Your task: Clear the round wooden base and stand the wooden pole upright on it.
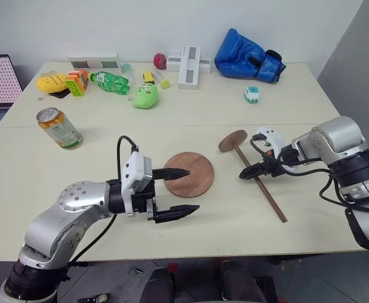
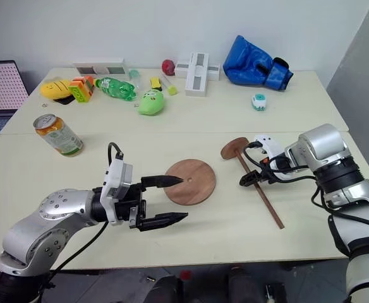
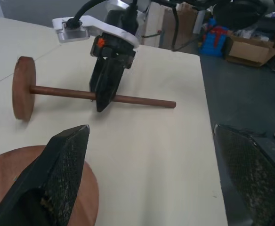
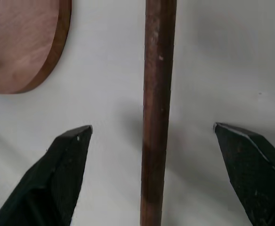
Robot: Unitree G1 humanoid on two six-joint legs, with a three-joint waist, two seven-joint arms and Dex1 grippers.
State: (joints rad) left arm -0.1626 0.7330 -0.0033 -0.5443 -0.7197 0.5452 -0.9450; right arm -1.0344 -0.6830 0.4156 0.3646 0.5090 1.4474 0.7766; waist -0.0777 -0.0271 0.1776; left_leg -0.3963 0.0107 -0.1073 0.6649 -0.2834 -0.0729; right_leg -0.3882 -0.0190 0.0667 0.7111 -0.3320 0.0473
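Nearest, the left claw (image 1: pixel 179 192) is wide open and holds nothing; one finger hangs over the edge of the round wooden base (image 1: pixel 189 175), a flat, bare brown disc. Beyond it, the right claw (image 4: pixel 151 136) is open around the thin wooden pole (image 1: pixel 260 187), perhaps touching it. That pole lies flat on the smooth table (image 1: pixel 235 233), with open room around.

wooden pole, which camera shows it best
The left wrist view: the wooden pole lies side-on, whole from end disc to tip, the right gripper over it. The head views show it smaller, and the right wrist view gives a close stretch of rod.
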